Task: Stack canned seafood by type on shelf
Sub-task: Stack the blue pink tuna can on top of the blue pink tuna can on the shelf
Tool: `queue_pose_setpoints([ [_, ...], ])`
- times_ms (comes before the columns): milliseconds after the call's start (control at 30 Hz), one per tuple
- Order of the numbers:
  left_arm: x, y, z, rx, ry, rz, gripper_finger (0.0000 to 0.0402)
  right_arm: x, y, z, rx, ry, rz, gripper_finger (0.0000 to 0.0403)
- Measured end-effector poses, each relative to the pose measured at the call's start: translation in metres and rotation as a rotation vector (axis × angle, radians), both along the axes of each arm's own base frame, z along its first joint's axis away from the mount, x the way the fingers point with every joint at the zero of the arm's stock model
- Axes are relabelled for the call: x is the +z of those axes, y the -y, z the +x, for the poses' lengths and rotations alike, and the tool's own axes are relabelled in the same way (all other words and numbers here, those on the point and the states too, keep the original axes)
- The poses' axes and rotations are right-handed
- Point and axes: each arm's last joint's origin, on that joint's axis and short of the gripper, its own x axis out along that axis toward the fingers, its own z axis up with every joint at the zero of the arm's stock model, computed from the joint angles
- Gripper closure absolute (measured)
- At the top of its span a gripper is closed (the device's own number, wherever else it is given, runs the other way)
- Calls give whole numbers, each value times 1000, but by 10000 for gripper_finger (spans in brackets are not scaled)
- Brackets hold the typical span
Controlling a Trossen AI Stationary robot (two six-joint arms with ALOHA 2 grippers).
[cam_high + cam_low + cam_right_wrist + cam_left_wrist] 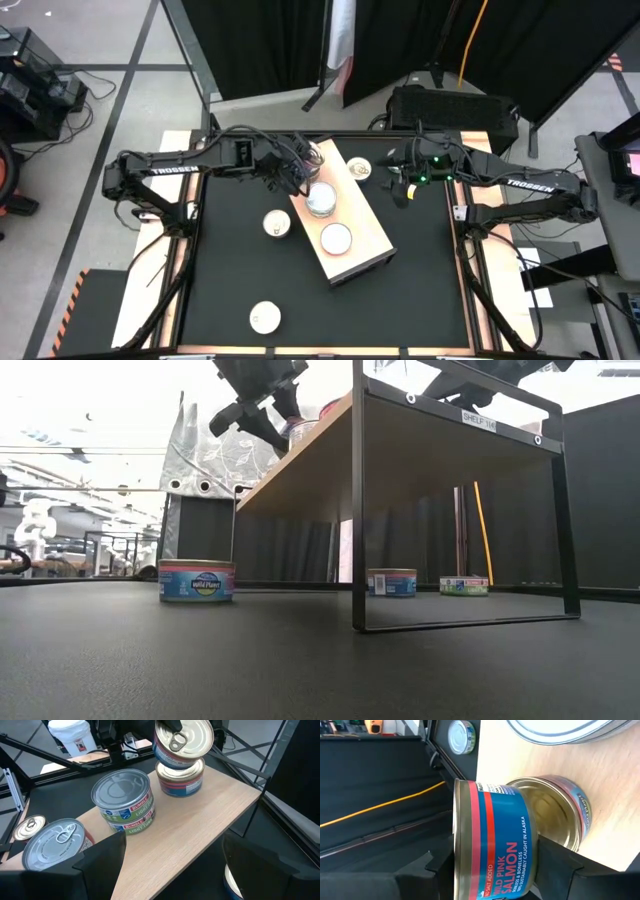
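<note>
A black table (420, 290) carries a wood-topped shelf (368, 225) on a black frame, running from 11 toward 5 o'clock. On the shelf top sit a salmon tin (180, 779) at the 11 o'clock end, stacked tuna tins (320, 199) mid-board, and a tin (336, 238) toward 5. On the table lie tins at 9 (277, 223), 7 (265, 317) and 1 (359, 167).

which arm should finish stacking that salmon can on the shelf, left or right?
Left. The left gripper already holds the pink salmon can tilted just above a matching can on the shelf; it probably only needs to level and lower it. The right gripper waits open and empty beside the shelf.
</note>
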Motion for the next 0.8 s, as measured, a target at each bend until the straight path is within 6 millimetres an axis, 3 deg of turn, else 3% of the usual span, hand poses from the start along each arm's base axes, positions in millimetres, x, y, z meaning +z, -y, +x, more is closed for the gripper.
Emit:
queue_pose_setpoints([
  [567,-8,-2,5,-15,-44,11,196,-1,0,0,0,-8,2,78],
  [800,-8,-3,5,-2,-44,12,149,-1,0,-1,2,-13,1,78],
])
